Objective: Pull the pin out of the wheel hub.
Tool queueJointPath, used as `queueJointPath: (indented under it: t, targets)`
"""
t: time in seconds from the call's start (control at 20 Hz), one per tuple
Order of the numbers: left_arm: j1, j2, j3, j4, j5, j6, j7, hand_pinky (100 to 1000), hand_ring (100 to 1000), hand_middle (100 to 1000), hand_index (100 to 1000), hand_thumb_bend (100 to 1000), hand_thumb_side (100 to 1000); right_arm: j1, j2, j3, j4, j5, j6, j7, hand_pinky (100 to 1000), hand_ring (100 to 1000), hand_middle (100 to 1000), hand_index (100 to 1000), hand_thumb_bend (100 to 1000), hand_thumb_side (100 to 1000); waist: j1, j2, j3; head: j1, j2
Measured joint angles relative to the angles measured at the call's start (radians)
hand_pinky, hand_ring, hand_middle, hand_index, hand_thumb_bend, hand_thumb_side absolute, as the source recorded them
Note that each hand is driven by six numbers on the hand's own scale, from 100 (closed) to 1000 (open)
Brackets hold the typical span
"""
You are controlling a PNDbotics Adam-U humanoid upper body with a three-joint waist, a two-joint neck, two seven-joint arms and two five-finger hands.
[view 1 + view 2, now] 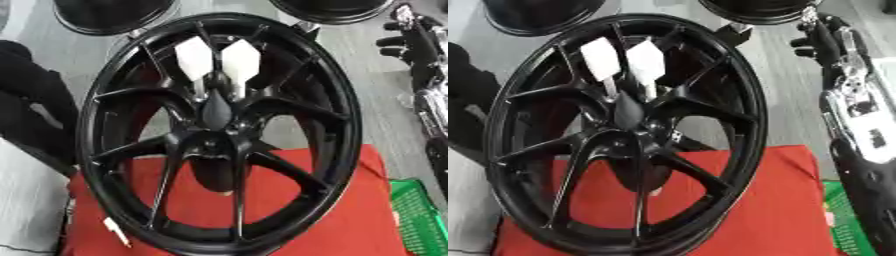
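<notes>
A big black spoked wheel hub (219,145) stands tilted on a red cloth (350,220), filling the middle of both views. Two white flat-headed pieces (194,57) (241,61) on silvery stems stick up between the upper spokes, just above the hub's centre (214,112). A small white pin-like thing (116,231) lies at the lower left rim. My right hand (820,37) hangs at the upper right, apart from the wheel's rim, with its silver and black forearm (859,115) running down the right edge. Nothing is in that hand. My left hand does not show.
Two more black wheels (109,15) (332,10) lie at the far edge. A green basket (424,215) sits at the lower right beside the cloth. A dark bulky shape (31,100) fills the left side, with a pale surface (26,200) below it.
</notes>
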Motion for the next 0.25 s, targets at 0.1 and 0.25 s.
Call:
queueJointPath:
  t: [0.1, 0.25]
  targets:
    - [-0.009, -0.056, -0.013, -0.016, 0.036, -0.036, 0.054, 603, 763, 758, 752, 100, 790, -0.003, 0.000, -0.002, -0.003, -0.001, 0.000, -0.003, 714, 632, 691, 759, 100, 664, -0.003, 0.000, -0.001, 0.002, 0.000]
    - [-0.013, -0.085, -0.023, -0.022, 0.060, -0.061, 0.090, 607, 757, 752, 755, 281, 662, -0.003, 0.003, -0.004, -0.006, -0.002, -0.001, -0.007, 716, 634, 694, 762, 100, 656, -0.003, 0.000, -0.002, 0.005, 0.000]
